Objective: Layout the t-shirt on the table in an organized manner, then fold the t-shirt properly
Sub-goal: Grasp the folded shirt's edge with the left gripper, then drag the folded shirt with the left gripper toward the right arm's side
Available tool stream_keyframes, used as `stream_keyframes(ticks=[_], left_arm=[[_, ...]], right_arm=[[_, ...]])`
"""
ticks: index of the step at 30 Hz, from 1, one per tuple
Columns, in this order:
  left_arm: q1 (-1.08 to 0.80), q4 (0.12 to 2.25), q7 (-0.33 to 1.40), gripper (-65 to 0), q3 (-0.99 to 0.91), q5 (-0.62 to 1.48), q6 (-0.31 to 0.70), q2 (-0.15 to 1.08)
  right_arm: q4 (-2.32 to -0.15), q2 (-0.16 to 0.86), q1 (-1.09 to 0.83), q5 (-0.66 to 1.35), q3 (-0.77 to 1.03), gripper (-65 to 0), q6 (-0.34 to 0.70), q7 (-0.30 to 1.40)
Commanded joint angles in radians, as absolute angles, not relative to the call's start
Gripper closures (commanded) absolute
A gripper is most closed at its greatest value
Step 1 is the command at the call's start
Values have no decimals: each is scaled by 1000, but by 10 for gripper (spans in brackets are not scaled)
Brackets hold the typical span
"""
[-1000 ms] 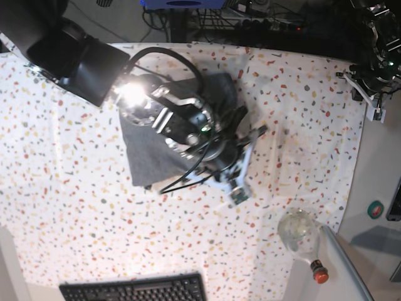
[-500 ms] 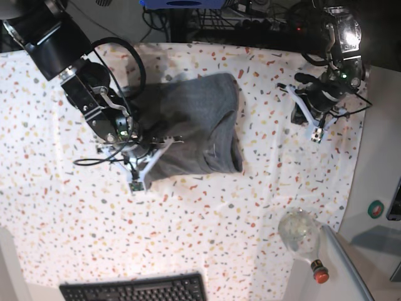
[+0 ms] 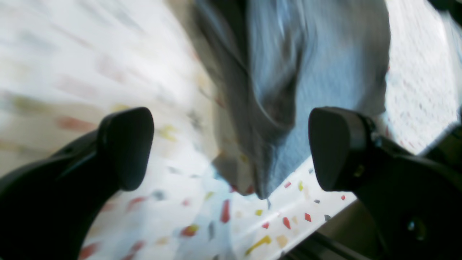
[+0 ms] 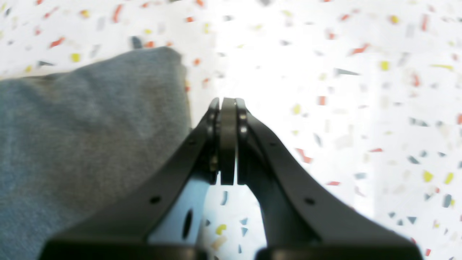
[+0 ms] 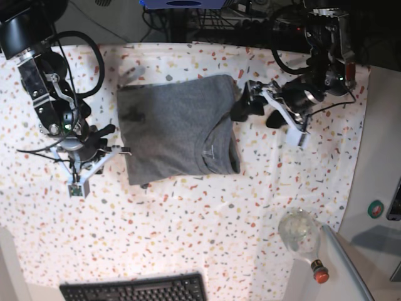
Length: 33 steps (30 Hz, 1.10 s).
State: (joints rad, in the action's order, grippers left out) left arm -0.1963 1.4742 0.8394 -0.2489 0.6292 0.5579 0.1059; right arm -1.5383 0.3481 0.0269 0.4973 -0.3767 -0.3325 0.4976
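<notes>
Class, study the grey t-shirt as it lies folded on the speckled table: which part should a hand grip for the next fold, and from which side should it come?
Probably the t-shirt at its collar-side edge, approached from the base view's right. The open left hand already sits at that edge, and the layers there stack into a thicker lip than elsewhere.

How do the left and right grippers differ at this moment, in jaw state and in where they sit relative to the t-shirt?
The left gripper has its jaws wide apart; the right gripper has them pressed shut. In the base view, the left gripper sits at the t-shirt edge nearest the collar, the right gripper off the opposite edge, over bare table. Shared: neither holds the fabric.
</notes>
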Motion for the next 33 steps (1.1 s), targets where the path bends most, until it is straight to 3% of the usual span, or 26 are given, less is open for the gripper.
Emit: stream_keyframes(ticks=[1,5,16,18,21,22,26,33], left_arm=[[-165,1466,766,-650,-228,665,568,119],[-125,1365,645,-650,-120,667,568,117],[41,1075,636,-650,-36,662,562,102],[65,1050,638,-459,-36,621,562,102],[104,1049,665,-61,-36,496,562,101],[125,1049,693,0,-35,455,562,101],[260,1041,791,0,143,188,565,122],[470,1030,654,0,673,-199,567,166]], right_arm=[[-1557,354,38,498,-372,0,-329,479],[-1557,367,22,498,-364,0,-329,479],[-1560,381,-36,498,-303,0,-329,476],[-1560,381,-56,498,-255,0,-329,476],[-1560,386,-91,498,-182,0,-329,476],[-1558,386,-104,498,-157,0,-329,476],[-1557,384,-162,498,-36,0,-329,475],[-1558,383,-240,498,45,0,-329,475]])
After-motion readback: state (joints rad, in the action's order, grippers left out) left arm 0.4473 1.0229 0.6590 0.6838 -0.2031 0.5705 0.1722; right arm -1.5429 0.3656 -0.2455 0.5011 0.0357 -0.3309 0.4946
